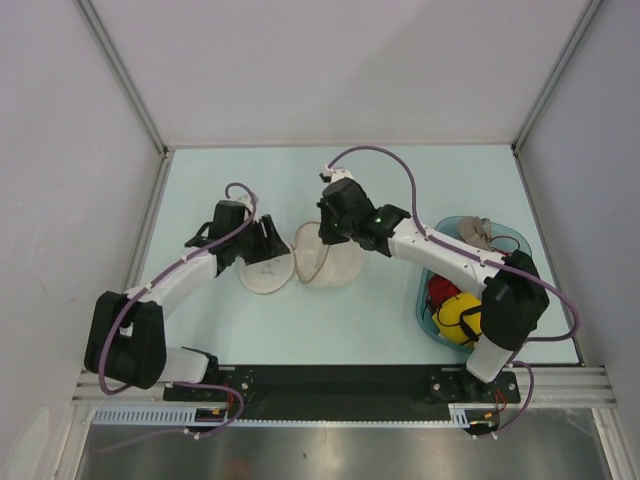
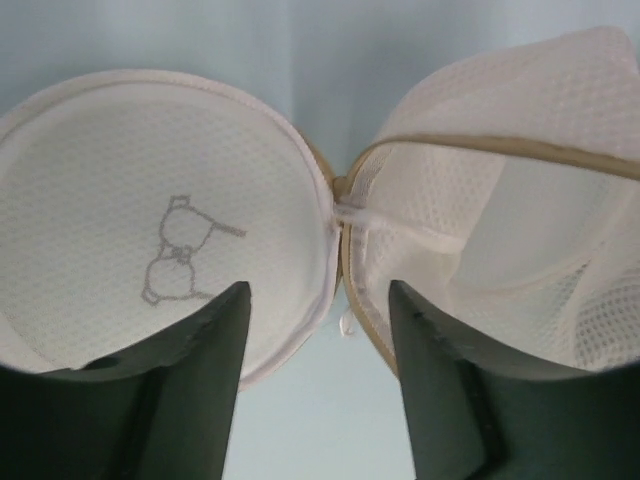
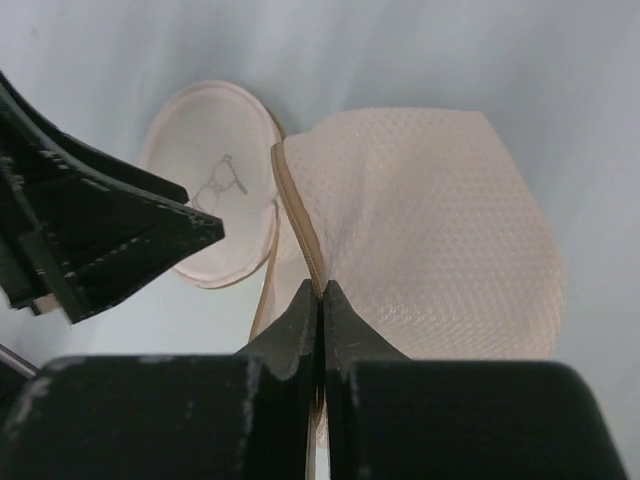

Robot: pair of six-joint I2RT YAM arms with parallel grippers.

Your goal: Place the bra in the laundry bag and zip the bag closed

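Mid-table: laundry bag point(image 1: 300, 262), opened into two mesh discs joined at the middle, logo on the left disc. Right gripper point(image 3: 320, 292) pinched tight on the tan rim of the right disc, that rim raised off the table. Left gripper point(image 2: 318, 300) parted at a medium width, holding nothing, fingers either side of the join. Bra point(image 1: 478, 232) well right, at the far end of the teal basket point(image 1: 516, 236)

We see a robot lab cell: plain white walls point(image 1: 330, 60) framed by aluminium posts point(image 1: 122, 75), a pale table point(image 1: 380, 320), a metal rail point(image 1: 340, 412) at its near edge.
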